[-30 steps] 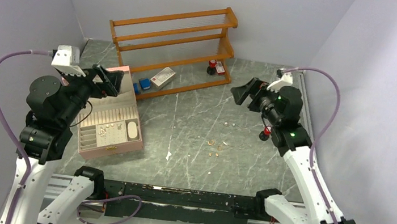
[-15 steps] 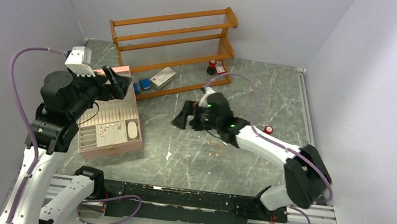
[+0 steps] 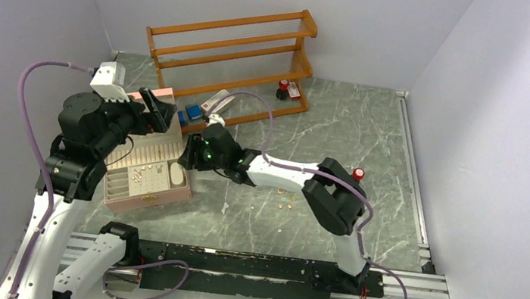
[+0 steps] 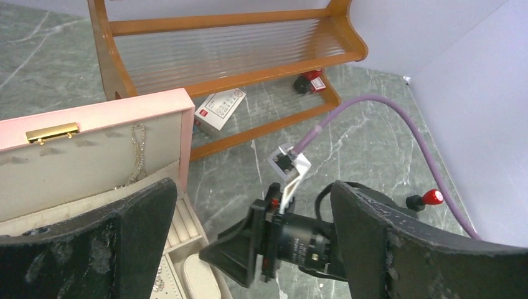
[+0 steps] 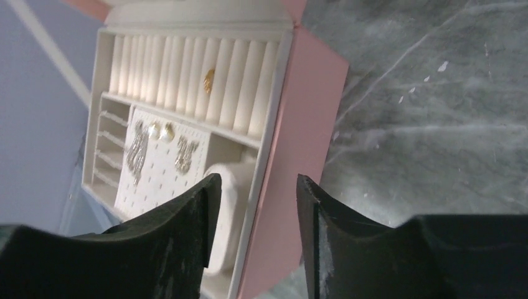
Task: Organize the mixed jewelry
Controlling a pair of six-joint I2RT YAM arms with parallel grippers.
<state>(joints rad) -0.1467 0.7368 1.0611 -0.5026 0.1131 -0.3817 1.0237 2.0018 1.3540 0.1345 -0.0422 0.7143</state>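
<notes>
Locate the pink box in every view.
Top external: the pink box sits left of centre, lid open.
Left wrist: lower left, raised lid facing the camera.
Right wrist: upper left to centre, tray compartments visible.
Shared landmark: the marble table on the box's right side.

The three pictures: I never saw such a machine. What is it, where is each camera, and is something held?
Two robot arms are bolted to a table. The wide picture comes from a fixed camera above and behind them; each close picture comes from a camera on one wrist. The left end effector hangs near the open pink box; the right end effector reaches to that box's side. On the table lies loose jewelry, before a wooden rack. Both end effectors are open, holding nothing.
</notes>
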